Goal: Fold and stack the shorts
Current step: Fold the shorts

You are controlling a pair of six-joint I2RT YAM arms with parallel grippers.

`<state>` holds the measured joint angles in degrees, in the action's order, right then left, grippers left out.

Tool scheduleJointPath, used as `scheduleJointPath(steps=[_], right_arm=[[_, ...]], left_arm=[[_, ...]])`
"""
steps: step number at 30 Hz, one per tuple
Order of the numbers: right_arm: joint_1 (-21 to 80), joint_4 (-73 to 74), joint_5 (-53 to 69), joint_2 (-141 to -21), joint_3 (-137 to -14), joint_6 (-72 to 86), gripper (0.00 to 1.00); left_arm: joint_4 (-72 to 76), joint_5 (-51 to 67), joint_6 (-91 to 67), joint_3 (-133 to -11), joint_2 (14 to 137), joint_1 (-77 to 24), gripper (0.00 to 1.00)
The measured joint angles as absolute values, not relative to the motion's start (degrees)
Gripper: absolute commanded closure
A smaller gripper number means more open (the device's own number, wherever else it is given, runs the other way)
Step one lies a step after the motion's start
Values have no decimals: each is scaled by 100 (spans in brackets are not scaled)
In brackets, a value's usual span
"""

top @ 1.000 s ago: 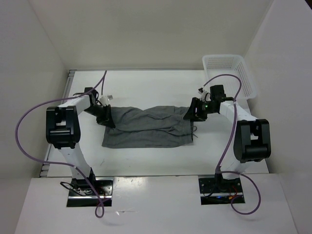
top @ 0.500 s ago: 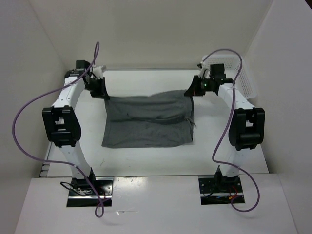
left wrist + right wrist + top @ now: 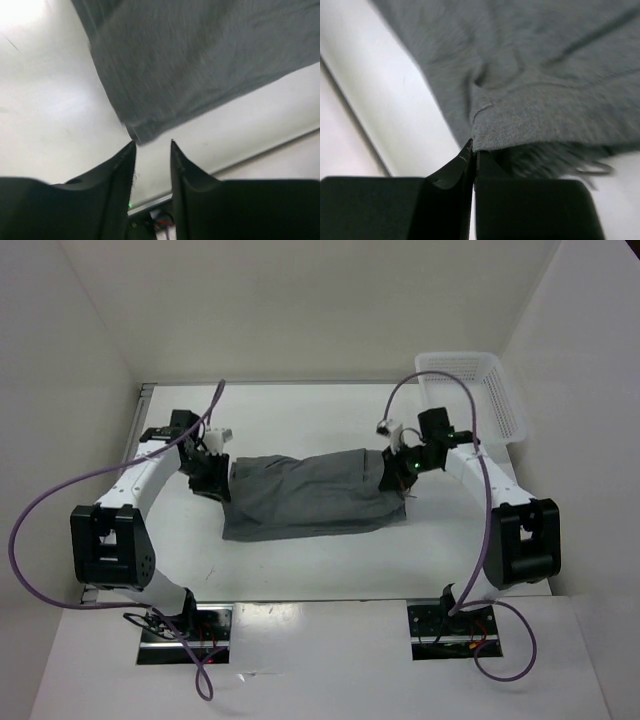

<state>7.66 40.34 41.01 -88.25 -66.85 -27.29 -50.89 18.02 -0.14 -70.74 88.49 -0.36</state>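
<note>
Shorts (image 3: 310, 495): grey, lying on the white worktop (image 3: 300, 420) approx. centre, folded into a long band running left-right, with the near edge lower at the left end than at the right. L end effector (image 3: 213, 475): raised at the left end of the band, arm reaching in from the left side. In the left wrist view its fingers (image 3: 116, 170) stand apart with a clear gap between the tips. A corner of the grey cloth sits just ahead of that gap, with nothing between the pads, so the L end effector is partly open and holds nothing. R end effector (image 3: 396, 472): raised at the right end of the band, arm reaching in from the right side. In the right wrist view its fingers (image 3: 454, 172) are pressed together with no gap showing. The hemmed edge of the shorts runs straight into the tips, with bunched cloth and a loose thread just beside them, so the R end effector is fully closed w/ the hem pinched at the tips. White mesh basket (image 3: 500, 390): far-right corner of the worktop, well apart from the shorts. Purple cables loop over both arms. Cloth texture in the left wrist view is blurred, so seam detail cannot be read there.
</note>
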Motion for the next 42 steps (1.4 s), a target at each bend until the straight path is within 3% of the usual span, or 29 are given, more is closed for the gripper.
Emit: scheduleJointPath(steps=[2, 4, 10, 17, 23, 37, 40, 42], right_arm=[[1048, 4261, 3905, -8685, -6248, -3168, 99], [1214, 4410, 3765, -8604, -5948, -3479, 97], [1199, 4451, 3336, -8503, -5802, -3929, 96], [1197, 4412, 3181, -8412, -5760, -4001, 96], [1197, 4364, 3122, -8412, -5758, -3990, 96], [1197, 4226, 3061, -8412, -5758, -3889, 96], [1197, 4209, 3059, -8412, -5758, -3885, 96], [1197, 4202, 3059, -8412, -5756, -3876, 97]], left_arm=[[-5286, 1739, -23, -6722, 8827, -207, 46], [-5494, 1691, -21, -6464, 8774, -368, 42], [-5684, 1756, -21, -6342, 8665, -436, 38], [-5006, 2012, -27, -7074, 9732, 36, 50], [-4722, 2368, -27, -7284, 10715, 104, 50], [-4499, 2298, -25, -6932, 10779, 95, 50], [-4445, 2300, -34, -6908, 10781, 89, 60], [-4418, 2305, -40, -6908, 10781, 51, 75]])
